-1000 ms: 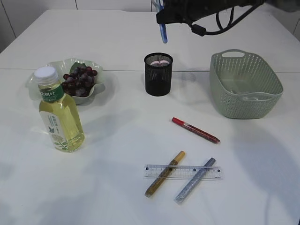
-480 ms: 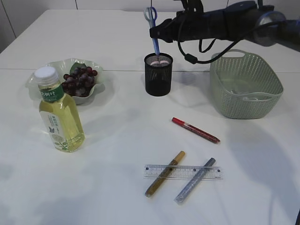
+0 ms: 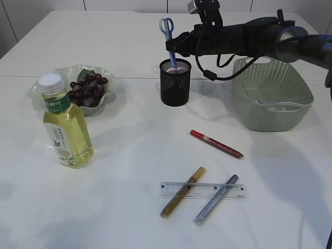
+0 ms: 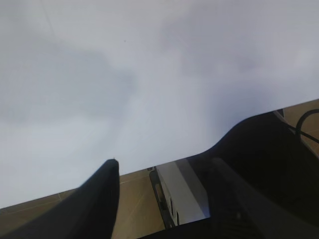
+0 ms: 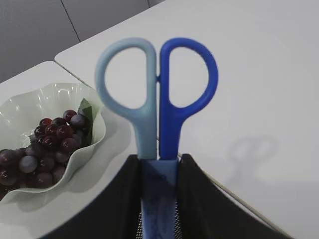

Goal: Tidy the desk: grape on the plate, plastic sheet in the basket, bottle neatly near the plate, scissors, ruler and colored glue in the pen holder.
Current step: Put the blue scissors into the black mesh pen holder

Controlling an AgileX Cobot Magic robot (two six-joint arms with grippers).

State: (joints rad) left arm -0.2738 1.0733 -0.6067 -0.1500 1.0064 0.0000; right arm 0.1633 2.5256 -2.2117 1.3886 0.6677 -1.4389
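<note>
My right gripper [image 3: 175, 46] is shut on the blue scissors [image 3: 167, 26], which stand handles up with their tips inside the black mesh pen holder [image 3: 175, 88]. In the right wrist view the fingers [image 5: 127, 199] press both sides of the scissors [image 5: 157, 99]. Grapes [image 3: 88, 87] lie on the pale green plate [image 3: 65, 72]. The bottle [image 3: 66, 129] stands in front of the plate. A clear ruler [image 3: 202, 190] lies on top of the gold glue [image 3: 182, 192] and silver glue [image 3: 216, 199]; the red glue [image 3: 216, 143] lies apart. My left gripper [image 4: 164, 169] is open and empty. The plastic sheet cannot be made out.
The green basket [image 3: 272, 93] stands to the right of the pen holder, under my right arm. The left wrist view shows only bare white table [image 4: 149, 74] and its edge with floor below.
My right gripper has come down with the scissors, from high above the pen holder until their tips entered it. Nothing on the table has moved.
</note>
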